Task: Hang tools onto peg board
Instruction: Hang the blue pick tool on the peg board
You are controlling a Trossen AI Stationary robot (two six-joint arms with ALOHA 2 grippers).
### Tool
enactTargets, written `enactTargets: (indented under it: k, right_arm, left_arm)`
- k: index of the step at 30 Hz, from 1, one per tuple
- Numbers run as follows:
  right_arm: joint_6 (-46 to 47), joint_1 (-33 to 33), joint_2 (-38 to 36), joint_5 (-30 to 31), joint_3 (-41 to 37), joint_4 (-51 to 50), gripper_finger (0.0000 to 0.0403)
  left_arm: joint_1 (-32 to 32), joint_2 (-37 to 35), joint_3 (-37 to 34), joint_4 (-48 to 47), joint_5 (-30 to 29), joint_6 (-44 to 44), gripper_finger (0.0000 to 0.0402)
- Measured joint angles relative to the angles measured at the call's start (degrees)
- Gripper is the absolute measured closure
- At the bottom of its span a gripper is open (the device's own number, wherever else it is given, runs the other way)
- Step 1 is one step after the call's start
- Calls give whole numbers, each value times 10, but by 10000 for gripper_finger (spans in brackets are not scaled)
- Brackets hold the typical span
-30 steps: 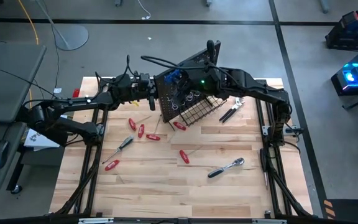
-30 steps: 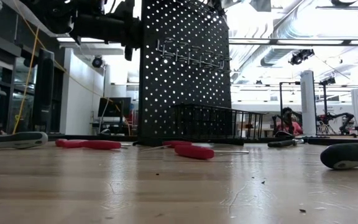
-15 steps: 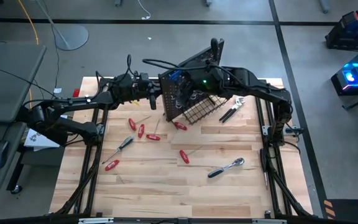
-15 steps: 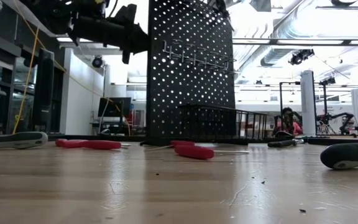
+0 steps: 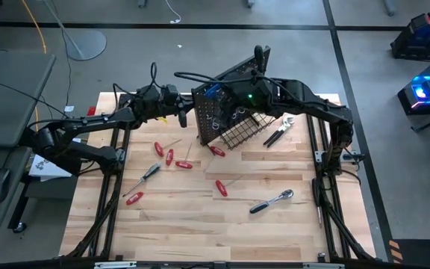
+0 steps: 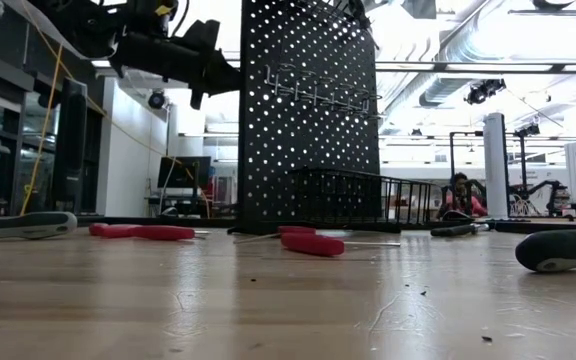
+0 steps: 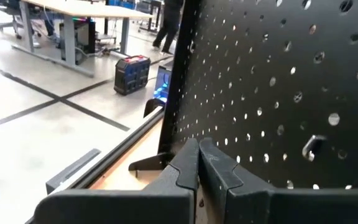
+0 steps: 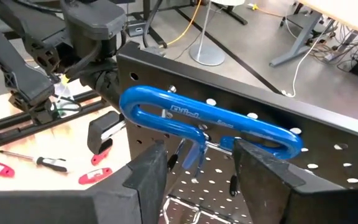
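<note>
At the board's [image 8: 303, 155] top edge, the blue key [image 8: 207, 121] lies crosswise between the right end effector's [image 8: 197, 163] spread fingers, unpinched. Left end effector [image 7: 197, 163], pressed together, waits beside the board.

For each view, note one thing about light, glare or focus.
High view: even light, blue glow from equipment at right. Low view: bright ceiling backlights the peg board into a silhouette; near tabletop blurred. Left wrist view: own fingers soft. Right wrist view: blue T-handle key sharp.
</note>
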Motion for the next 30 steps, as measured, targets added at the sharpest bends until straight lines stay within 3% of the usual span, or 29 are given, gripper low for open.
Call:
enactTargets:
  k: [14,16,21,30]
  right_arm:
    - [3,6,-57,1,0,9,234]
    - [0,2,-57,3,0,27,261]
    - [-38,0,-34,-1,-1,97,387]
    - [-57,1,-1,-28,-2,124,402]
  left_arm:
    - [37,0,0,-5,0,-35,401]
    - [44,0,0,-5,0,-47,401]
    - [53,0,0,-4,0,-74,401]
    - [53,0,0,-4,0,-99,401]
